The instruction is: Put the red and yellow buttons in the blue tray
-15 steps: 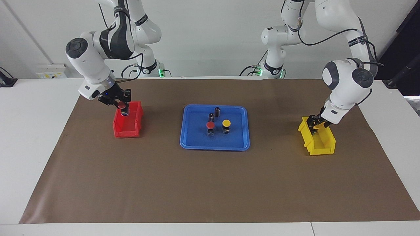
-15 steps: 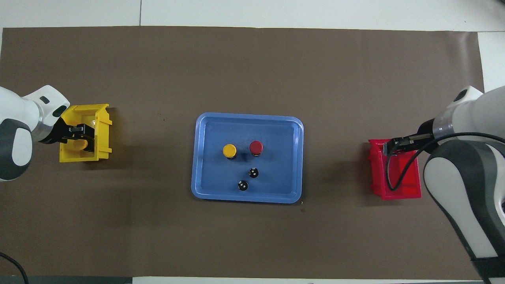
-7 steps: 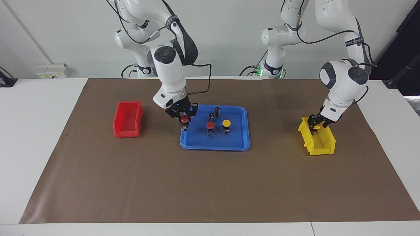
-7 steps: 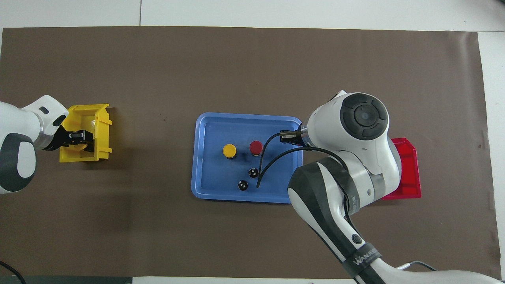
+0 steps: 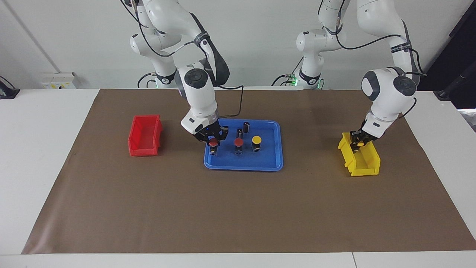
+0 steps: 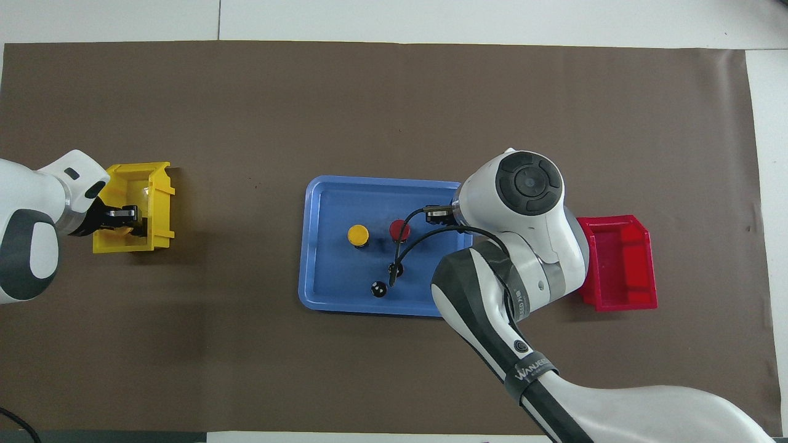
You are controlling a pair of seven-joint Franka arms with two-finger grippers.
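I note four small push-buttons with black bodies. One red-capped button (image 5: pixel 238 142) and one yellow-capped button (image 5: pixel 256 140) stand upright in the shallow blue plastic tray (image 5: pixel 243 165), side by side near its middle. A second red-capped button (image 5: pixel 213 142) is clamped in the right gripper (image 5: pixel 213 141), low over the tray's edge toward the right arm's end of the bench; I cannot tell whether its base touches the tray floor yet. A second yellow-capped button (image 5: pixel 359 143) is in the small yellow plastic bin (image 5: pixel 362 165), at the left arm's end of the brown mat (image 5: pixel 238 208).

Change over the last second: the right arm has carried its red button from the small red plastic bin (image 5: pixel 145 136) across to the tray, and has come lower over the last half second. That bin now looks empty. The left gripper (image 5: pixel 357 142) has stayed in the yellow bin and its fingers have come together; I judge they are clamped on the yellow cap, though the contact is hard to make out.

Two dark capless cylinders (image 5: pixel 246 126) stand in the tray nearer to the robots than the two buttons; not task items.

Judgement: two buttons are placed, a third is about to be released, and the fourth is just gripped. Next I expect the right fingers to open, and the left arm to lift and travel to the tray.
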